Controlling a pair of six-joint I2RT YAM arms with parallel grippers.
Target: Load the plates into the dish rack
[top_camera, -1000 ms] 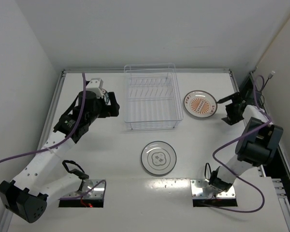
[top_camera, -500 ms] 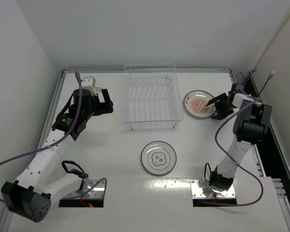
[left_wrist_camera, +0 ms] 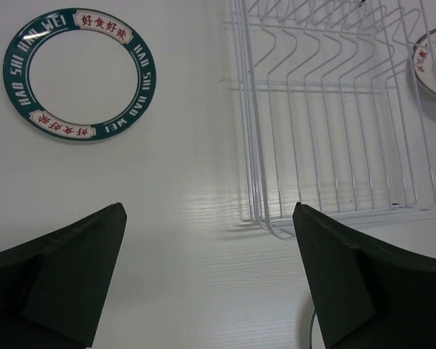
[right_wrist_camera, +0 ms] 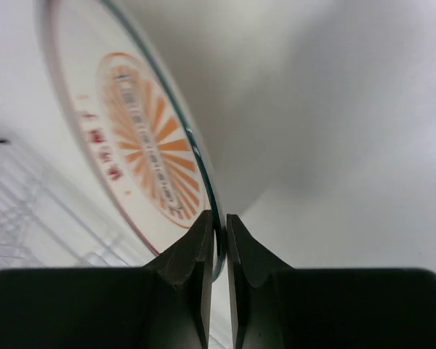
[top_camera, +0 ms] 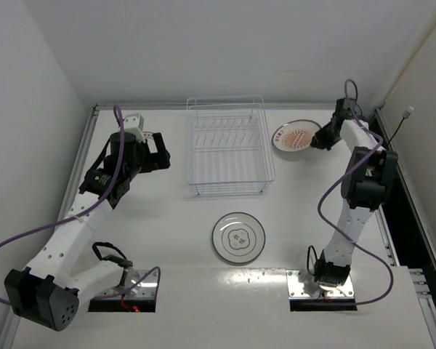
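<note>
Orange-sunburst round white plate (top_camera: 294,136) | we have just clamped right jaws on its rim, tilting it up beside white wire dish rack (top_camera: 229,190) | left jaws apart | we judge slotting next

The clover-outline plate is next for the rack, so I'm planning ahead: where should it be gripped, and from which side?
Grip the clover-outline plate by its rim. It lies flat on the table, so only the edge offers a pinch. Probably come in low from its near side, with one of the jaws over the lip and the other under it.
</note>
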